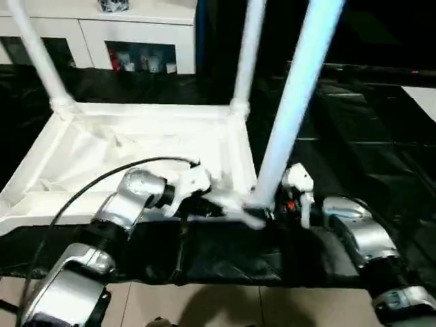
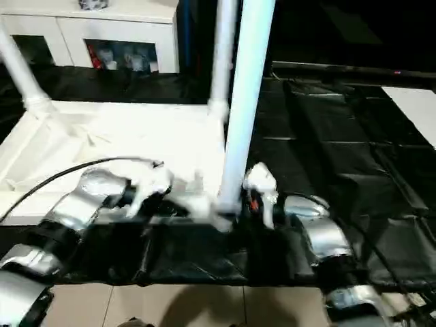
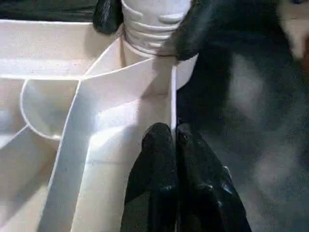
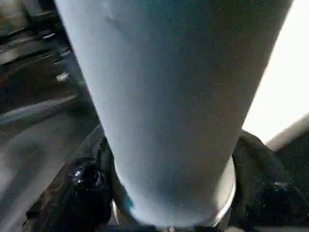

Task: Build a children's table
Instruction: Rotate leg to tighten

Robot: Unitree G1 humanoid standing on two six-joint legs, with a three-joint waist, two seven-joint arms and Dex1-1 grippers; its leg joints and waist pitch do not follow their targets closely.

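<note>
Children's table (image 1: 146,146): white plastic throughout, smooth with a faint sheen; the upturned underside shows thin moulded ribs. Near leg (image 1: 294,102): smooth white plastic tube, its base ringed with moulded ridges. Work surface covering (image 1: 354,129): black sheet material, slightly glossy, creased and seamed. Forearms (image 1: 361,235): bright silver metal, polished, with black banded collars. Left gripper fingers (image 3: 159,159): black, glossy and rubbery-looking. Cable (image 1: 88,187): black, smooth sheath. Cabinet (image 1: 129,27): white, flat matt finish. Floor (image 1: 225,306): pale, smooth tile.

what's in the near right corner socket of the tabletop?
A white leg stands in the socket, right gripper around its base. The leg's end inside the socket is hidden.
</note>
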